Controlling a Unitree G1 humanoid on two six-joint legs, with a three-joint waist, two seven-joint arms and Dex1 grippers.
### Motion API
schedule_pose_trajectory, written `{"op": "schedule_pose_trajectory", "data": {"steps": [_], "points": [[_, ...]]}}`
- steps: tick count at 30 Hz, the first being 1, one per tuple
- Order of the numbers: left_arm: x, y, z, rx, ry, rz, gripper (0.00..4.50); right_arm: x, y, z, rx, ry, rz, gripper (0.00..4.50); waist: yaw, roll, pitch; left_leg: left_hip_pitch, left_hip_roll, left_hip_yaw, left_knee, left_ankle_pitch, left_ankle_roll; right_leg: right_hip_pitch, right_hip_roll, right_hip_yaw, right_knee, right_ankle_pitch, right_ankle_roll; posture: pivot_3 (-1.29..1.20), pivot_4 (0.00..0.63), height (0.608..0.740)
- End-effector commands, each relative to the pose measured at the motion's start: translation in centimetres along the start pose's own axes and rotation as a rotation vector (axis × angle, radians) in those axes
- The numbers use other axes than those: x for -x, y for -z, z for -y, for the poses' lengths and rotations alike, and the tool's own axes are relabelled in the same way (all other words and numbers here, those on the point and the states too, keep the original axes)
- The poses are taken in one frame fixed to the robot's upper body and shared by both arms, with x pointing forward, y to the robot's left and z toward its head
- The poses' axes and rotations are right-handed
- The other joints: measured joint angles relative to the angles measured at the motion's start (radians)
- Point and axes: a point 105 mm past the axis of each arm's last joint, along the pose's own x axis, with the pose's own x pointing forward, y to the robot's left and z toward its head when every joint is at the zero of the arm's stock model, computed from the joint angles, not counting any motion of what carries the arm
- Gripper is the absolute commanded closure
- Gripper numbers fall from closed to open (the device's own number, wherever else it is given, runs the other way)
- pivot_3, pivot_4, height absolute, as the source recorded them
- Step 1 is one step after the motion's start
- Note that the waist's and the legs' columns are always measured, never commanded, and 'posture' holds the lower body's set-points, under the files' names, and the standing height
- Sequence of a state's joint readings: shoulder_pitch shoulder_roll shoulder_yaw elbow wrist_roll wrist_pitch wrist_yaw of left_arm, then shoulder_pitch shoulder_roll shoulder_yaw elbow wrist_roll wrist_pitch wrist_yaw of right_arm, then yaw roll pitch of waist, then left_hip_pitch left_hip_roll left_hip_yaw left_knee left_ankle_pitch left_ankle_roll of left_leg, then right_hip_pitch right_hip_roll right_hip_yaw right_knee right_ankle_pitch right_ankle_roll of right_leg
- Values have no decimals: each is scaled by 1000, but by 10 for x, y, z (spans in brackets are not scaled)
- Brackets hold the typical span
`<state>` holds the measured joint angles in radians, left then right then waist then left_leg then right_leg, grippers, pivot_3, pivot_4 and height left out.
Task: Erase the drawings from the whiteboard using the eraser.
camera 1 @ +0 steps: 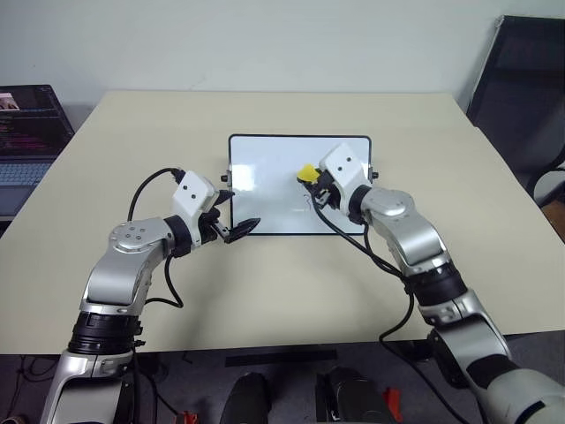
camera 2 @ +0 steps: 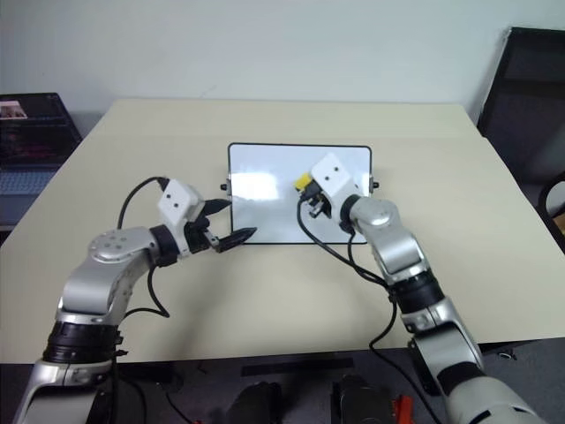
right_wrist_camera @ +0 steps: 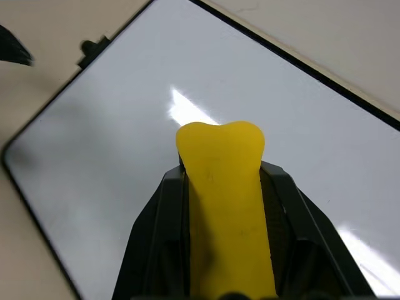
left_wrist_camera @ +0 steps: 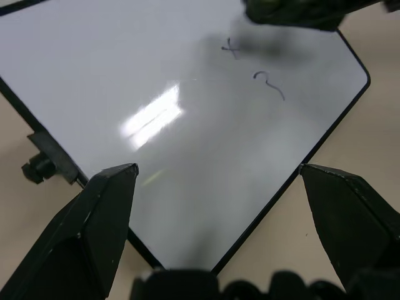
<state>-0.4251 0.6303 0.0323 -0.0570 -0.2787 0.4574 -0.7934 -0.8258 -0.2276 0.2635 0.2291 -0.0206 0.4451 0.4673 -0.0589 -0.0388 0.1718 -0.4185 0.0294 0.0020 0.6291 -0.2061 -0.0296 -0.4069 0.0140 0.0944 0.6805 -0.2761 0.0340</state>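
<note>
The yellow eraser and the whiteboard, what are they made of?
The eraser looks like soft foam or sponge: matte yellow, and its end bulges where the right gripper squeezes it. The whiteboard looks like smooth, glossy coated board, since it mirrors bright light patches, inside a thin black frame, probably plastic.

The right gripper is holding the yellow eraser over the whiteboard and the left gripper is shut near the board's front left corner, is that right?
Not quite. The left gripper is open, its fingers spread wide in the left wrist view. The rest holds: the right gripper holds the yellow eraser over the whiteboard.
</note>
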Motion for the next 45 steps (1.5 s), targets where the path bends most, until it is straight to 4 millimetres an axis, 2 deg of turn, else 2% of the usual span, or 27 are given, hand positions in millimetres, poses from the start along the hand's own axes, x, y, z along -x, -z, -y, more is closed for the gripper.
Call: {"op": "schedule_pose_trajectory", "data": {"steps": [1, 5, 8, 11, 16, 20, 22, 27, 33, 36, 42, 45], "points": [[1, -13, 5, -35, 5, 34, 0, -14, -11, 10, 107, 44, 15, 3374, 0, 0, 0, 0, 0, 0, 0, 0, 0, 0, 0, 0, 0, 0, 0, 0, 150, 740], [0, -13, 10, -34, 9, 33, 0, -23, 1, 19, 160, 68, -40, 3375, 0, 0, 0, -1, 0, 0, 0, 0, 0, -1, 0, 0, 0, 0, 0, 0, 150, 740], [0, -14, 12, -33, 8, 32, 0, -20, 24, 12, 212, -10, -114, 3375, 0, 0, 0, 0, 0, -1, 0, 0, 0, 0, 0, 0, 0, 0, 0, 0, 150, 740], [1, -15, 14, -31, 9, 30, 0, -14, 36, 2, 258, -90, -150, 3375, 1, 0, 0, 1, 0, -1, 0, 0, 0, 2, 0, -1, 1, 0, 0, 0, 150, 740], [0, -15, 16, -25, 13, 29, 0, -13, 34, 3, 296, -85, -144, 3377, 0, 0, 0, 3, 0, -1, 1, 0, 0, 2, 0, 0, 1, 0, 0, 0, 150, 740], [-1, -15, 16, -21, 17, 31, 0, -16, 21, 29, 316, 67, -114, 3377, 0, 0, 0, 3, 0, -1, 2, 1, 0, 2, 0, 1, 2, 0, 0, 0, 150, 740], [-1, -14, 16, -20, 18, 31, 0, -16, 19, 35, 320, 93, -110, 3377, 0, 0, 0, 3, 0, -1, 2, 1, 0, 2, 0, 1, 2, 0, 0, 0, 150, 740], [-2, -12, 17, -16, 23, 33, 0, -18, 25, 20, 310, 6, -133, 3377, 1, 0, 0, 3, 0, -1, 2, 1, 1, 2, 0, 1, 2, 1, 0, 0, 150, 740], [-3, -11, 19, -15, 29, 36, 0, -10, 42, 3, 325, -126, -196, 3377, 1, 0, 0, 3, 0, -1, 2, 1, 1, 2, 0, 1, 2, 0, 0, 0, 150, 740], [-3, -11, 18, -15, 29, 35, 0, -11, 35, 4, 319, -110, -174, 3377, 1, 0, 0, 3, 0, -1, 2, 1, 1, 2, 0, 1, 2, 0, 1, 0, 150, 740], [-3, -12, 20, -17, 36, 36, 0, -24, 3, 16, 324, 4, -70, 3377, -7, 0, 0, 3, 1, -1, 2, 1, 1, 2, 0, 1, 2, 1, 0, 0, 150, 740], [-4, -12, 21, -18, 38, 37, 0, -28, -1, 18, 327, 16, -60, 3377, -7, 0, 0, 3, 0, -1, 2, 1, 1, 2, 0, 1, 2, 1, 0, 0, 150, 740]]}}
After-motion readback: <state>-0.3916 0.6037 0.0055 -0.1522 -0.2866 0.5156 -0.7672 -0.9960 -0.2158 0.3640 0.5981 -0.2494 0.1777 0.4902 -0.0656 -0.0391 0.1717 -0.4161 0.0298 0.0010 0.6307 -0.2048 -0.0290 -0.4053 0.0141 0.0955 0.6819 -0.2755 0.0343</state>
